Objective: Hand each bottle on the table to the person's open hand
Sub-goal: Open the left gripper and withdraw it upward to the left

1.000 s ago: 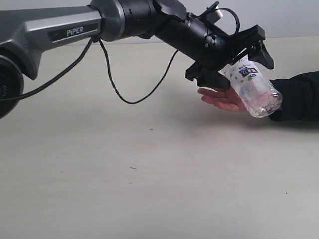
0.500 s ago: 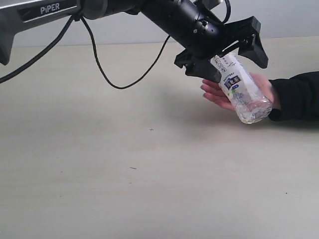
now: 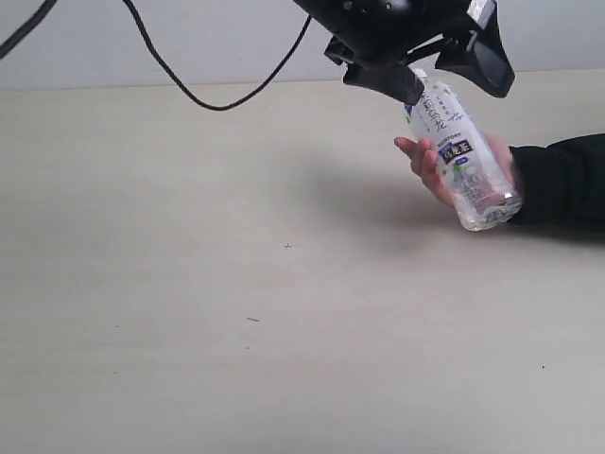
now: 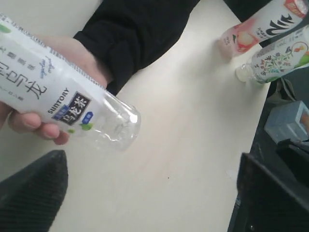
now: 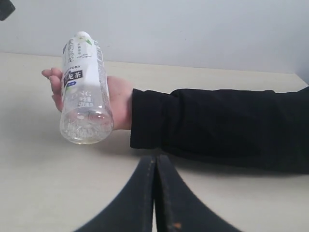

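1. At about 2 o'clock in the exterior view, the white-labelled bottle [image 3: 463,156] sits in the person's hand [image 3: 425,165], off the bench [image 3: 236,312]. The fingers are curled around its lower half.
2. The left tool [image 3: 444,80] hangs just over the cap end with its jaws spread wide, the bottle not between them. In the left wrist view neither jaw appears to touch it.
3. The right tool [image 5: 155,193] is pressed closed on nothing, low over the bench and facing the black sleeve [image 5: 217,125].
4. Step in hand, as I judge it: the end of this handover, with the bottle's weight already on the palm.
5. The next move calls for the left tool to lift straight away toward 11 o'clock, jaws closing as it goes. It can then go for another bottle.
6. Two more lie close together on the bench, well apart from the hand: a pink bottle [image 4: 251,29] and a flowered bottle [image 4: 277,58].
7. The handed bottle is clear plastic and looks empty. Its cap points to 11 o'clock and its base to 5 o'clock. It is light and smooth, so probably easy to knock loose.
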### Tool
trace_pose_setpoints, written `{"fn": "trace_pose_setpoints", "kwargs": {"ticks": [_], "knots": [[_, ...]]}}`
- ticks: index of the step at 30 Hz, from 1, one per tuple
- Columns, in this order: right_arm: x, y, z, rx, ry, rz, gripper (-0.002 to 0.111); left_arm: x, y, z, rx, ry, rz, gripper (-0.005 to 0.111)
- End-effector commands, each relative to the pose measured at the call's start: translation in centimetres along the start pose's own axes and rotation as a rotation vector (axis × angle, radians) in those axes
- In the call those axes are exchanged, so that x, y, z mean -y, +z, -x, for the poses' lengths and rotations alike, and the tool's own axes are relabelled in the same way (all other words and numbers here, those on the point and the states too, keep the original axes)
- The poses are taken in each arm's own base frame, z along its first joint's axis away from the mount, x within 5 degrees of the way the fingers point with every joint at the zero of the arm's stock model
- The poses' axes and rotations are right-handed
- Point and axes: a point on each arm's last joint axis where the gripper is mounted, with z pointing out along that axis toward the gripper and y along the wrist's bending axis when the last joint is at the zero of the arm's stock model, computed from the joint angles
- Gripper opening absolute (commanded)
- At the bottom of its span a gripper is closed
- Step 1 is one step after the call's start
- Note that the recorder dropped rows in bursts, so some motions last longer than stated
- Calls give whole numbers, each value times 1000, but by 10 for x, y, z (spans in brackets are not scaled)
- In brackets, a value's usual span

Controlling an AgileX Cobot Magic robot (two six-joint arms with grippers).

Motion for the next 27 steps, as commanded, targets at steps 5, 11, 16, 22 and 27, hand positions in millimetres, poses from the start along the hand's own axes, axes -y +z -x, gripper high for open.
{"fn": "trace_pose_setpoints", "kwargs": {"ticks": [5,11,16,22,27], "knots": [[0,0,-1,3,-8,-5,0,18,-25,4,13,136,-13,35],[0,0,-1,3,-8,-5,0,23,-24,-1,-18,222,-76,1],[0,0,-1,3,-8,-5,0,26,-22,-9,21,279,-130,0],[0,0,-1,3,-8,-5,0,15,-28,-17,145,297,2,0],[0,0,-1,3,-8,-5,0,6,-44,-34,191,290,94,0]]}}
